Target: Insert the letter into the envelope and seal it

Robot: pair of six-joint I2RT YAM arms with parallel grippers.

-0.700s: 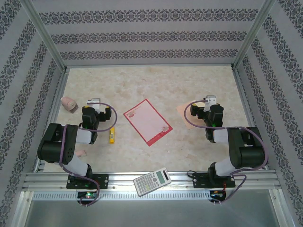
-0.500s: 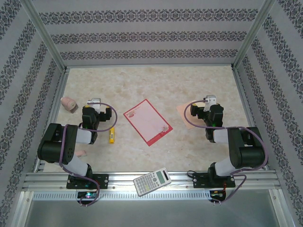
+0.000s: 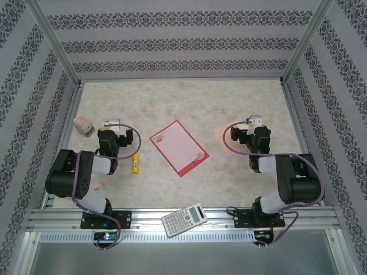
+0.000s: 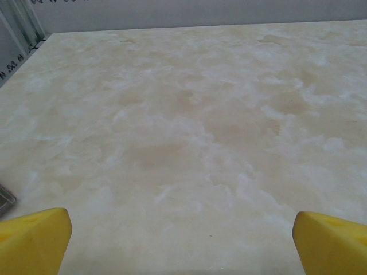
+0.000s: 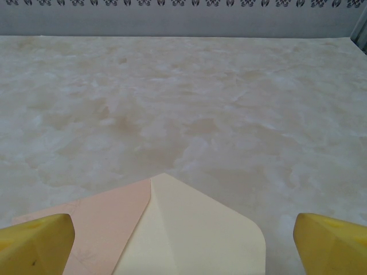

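Your letter, a thin white red-bordered paper sheet [image 3: 179, 147], lies flat and diagonal on the marbled beige surface [image 3: 189, 103], between the arms. Your pale peach paper envelope [image 5: 172, 229], cream flap showing, sits beneath the right jaws, its near part cut off. Both jaws stand wide, empty.

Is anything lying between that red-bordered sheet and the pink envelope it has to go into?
Nothing visible does. Only bare table lies between the letter and the envelope, which sits partly under the open right gripper.
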